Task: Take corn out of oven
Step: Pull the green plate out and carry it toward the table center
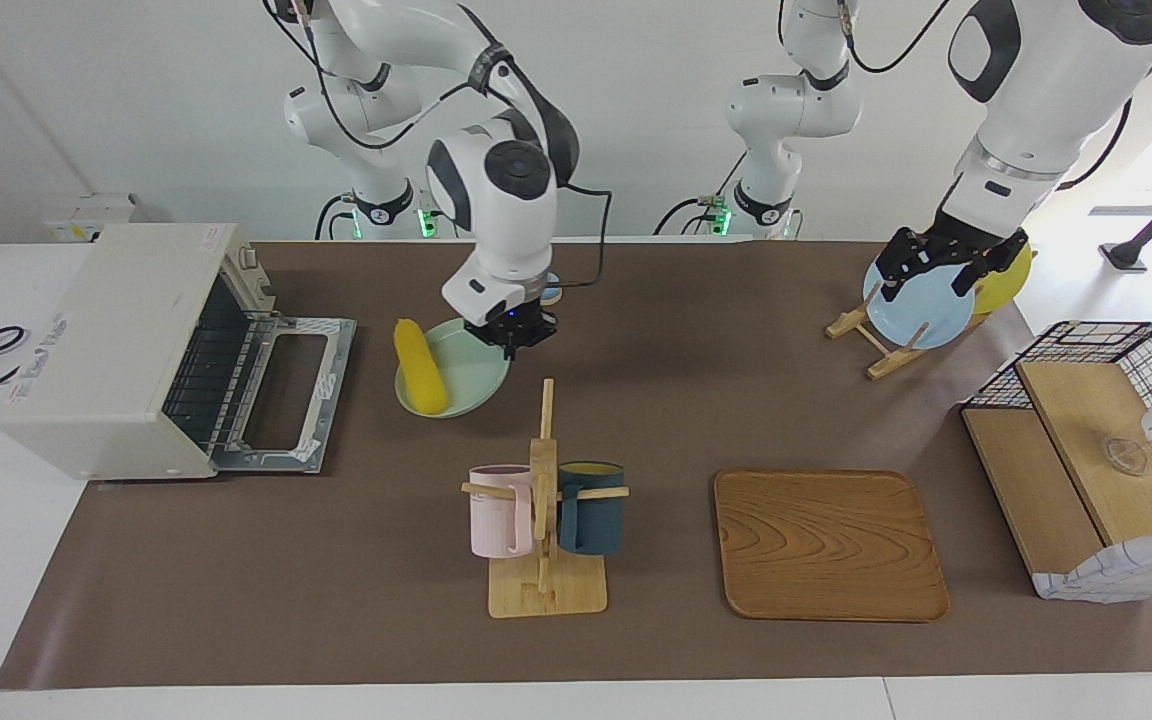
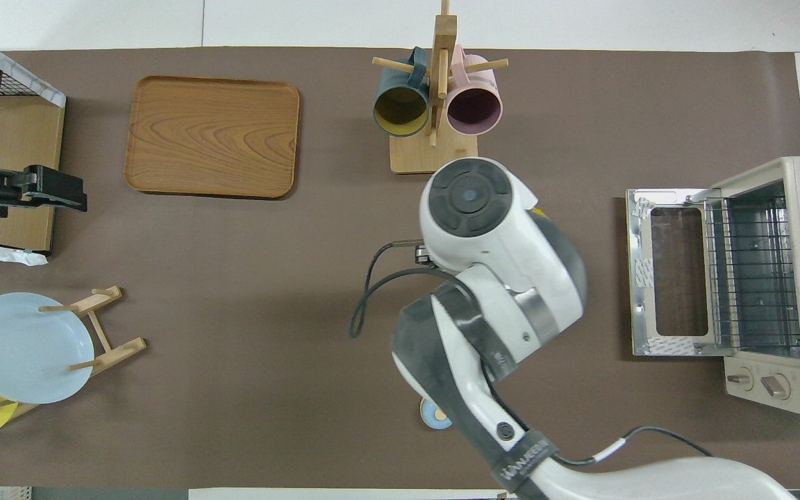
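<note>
The jaws of the right gripper [image 1: 513,335] point down over the pale green plate [image 1: 466,385], and whether they are parted or closed cannot be told from either view, nor whether they have hold of it. The corn [image 1: 418,365] lies on that same plate, along the rim on the oven's side, so it is already out of the oven [image 1: 121,345]. From the right gripper the corn lies toward the right arm's end of the table, just beside it and apart from it. The corn's long axis runs roughly from the robots' edge of the table outward, about parallel to the front of the oven. In the overhead view the right arm's wrist covers the plate and the corn.

The oven door [image 1: 286,385] hangs open and flat in front of the oven, and the wire rack [image 2: 754,271] inside looks bare. The right arm is plainly the nearer one to the corn. The left gripper [image 1: 941,265] waits over the wooden crate at the left arm's end, fingers spread and holding nothing. Judged from this, the task looks still under way.
</note>
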Robot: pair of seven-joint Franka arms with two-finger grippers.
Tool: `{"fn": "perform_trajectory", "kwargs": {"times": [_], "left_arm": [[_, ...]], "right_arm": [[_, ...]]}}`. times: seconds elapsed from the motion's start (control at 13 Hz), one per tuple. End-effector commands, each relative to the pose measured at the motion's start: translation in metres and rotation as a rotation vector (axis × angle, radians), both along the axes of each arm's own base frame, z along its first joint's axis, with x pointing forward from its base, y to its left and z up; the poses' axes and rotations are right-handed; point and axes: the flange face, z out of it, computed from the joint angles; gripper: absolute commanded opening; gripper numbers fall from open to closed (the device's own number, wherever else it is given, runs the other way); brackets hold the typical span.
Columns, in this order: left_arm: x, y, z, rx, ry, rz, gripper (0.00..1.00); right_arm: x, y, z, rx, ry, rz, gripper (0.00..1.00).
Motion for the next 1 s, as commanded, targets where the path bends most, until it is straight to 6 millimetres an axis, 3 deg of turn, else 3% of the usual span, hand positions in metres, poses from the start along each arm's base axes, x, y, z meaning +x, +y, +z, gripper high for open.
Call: {"fn": "perform_trajectory", "kwargs": {"times": [0.0, 0.23, 0.46, 0.62, 0.69, 0.85, 0.92], "left_arm": [[-0.003, 0.004, -0.005, 0.013, -0.006, -0.007, 1.0], [-0.003, 0.003, -0.008, 0.012, -0.009, -0.007, 1.0], [-0.006, 0.002, -0.009, 0.004, -0.013, -0.007, 1.0], [-0.007, -0.001, -0.012, -0.019, -0.008, -0.006, 1.0], [-0.007, -0.003, -0.016, -0.022, -0.004, -0.007, 1.0], [-0.011, -0.013, -0.025, -0.043, -0.002, -0.02, 1.0], [-0.016, -0.027, -0.032, -0.055, 0.005, -0.04, 1.0]], "right_arm": [[0.005, 0.05, -0.043, 0.022, -0.034, -0.087, 0.0], [0.002, 0.058, -0.054, 0.106, 0.002, -0.185, 0.0], [0.02, 0.04, -0.046, 0.133, -0.004, -0.225, 0.29], [0.033, 0.034, -0.027, 0.151, -0.024, -0.211, 0.31], [0.043, 0.012, -0.021, 0.135, -0.009, -0.176, 0.28], [0.058, -0.044, -0.007, 0.1, 0.042, -0.099, 0.0], [0.058, -0.068, -0.008, 0.068, 0.065, -0.086, 0.0]]}}
